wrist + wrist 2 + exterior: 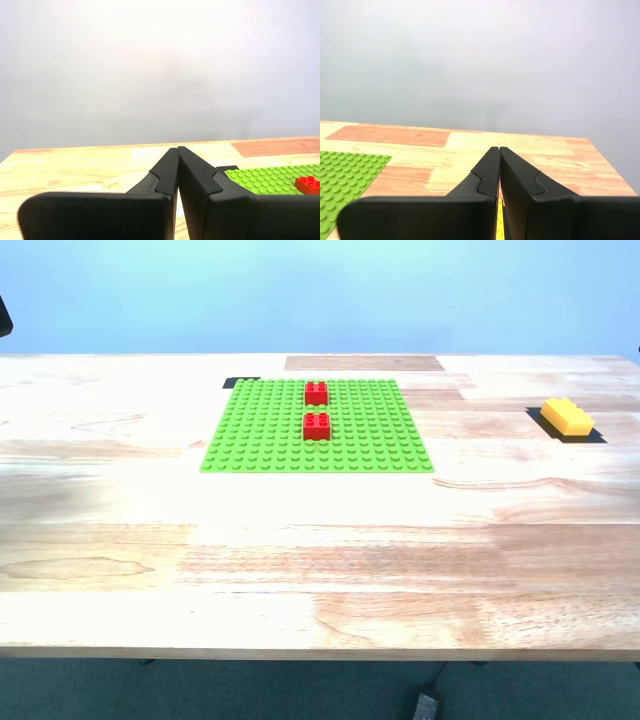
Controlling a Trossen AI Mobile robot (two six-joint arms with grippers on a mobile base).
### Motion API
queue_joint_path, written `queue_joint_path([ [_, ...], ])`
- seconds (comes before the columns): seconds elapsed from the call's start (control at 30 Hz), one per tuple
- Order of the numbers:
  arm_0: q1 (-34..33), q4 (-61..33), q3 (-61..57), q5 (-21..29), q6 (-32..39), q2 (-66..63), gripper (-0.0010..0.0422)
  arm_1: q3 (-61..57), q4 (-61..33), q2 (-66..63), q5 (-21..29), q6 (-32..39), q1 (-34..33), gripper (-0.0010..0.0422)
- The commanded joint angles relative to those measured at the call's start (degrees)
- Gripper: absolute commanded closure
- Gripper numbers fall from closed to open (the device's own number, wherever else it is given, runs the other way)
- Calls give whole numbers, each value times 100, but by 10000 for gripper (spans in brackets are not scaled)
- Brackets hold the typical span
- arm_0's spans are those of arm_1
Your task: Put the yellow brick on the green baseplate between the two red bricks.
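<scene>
The green baseplate (318, 426) lies flat on the wooden table, a little past its middle in the exterior view. Two red bricks stand on it in a line, one farther (316, 393) and one nearer (317, 426), with a small gap between them. The yellow brick (566, 417) rests on the table at the exterior view's right, apart from the plate. My first gripper (177, 148) is shut and empty, with the baseplate (272, 179) and a red brick (309, 184) beyond it. My second gripper (499, 148) is shut too; a sliver of yellow brick (499, 220) shows behind its fingers.
A dark patch of tape (240, 382) peeks out at the baseplate's far corner on the exterior view's left. Another dark patch lies under the yellow brick. A blue wall stands behind the table. A cable and plug (425, 702) lie on the floor below the near edge.
</scene>
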Motion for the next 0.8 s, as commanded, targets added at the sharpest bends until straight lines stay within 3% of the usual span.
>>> queue_joint_path([
  [0.03,0,-2,7,26,-55,13,413,0,0,0,0,90,0,413],
  [0.43,0,37,7,76,-70,13,413,0,2,0,0,92,0,413],
  [0.57,0,479,66,673,-321,13,413,44,243,0,4,319,17,413],
  [0.73,0,-341,1045,833,101,398,413,833,-424,356,385,446,-2,413],
  [0.8,0,-542,1565,1161,105,822,413,1187,-560,754,496,625,0,413],
])
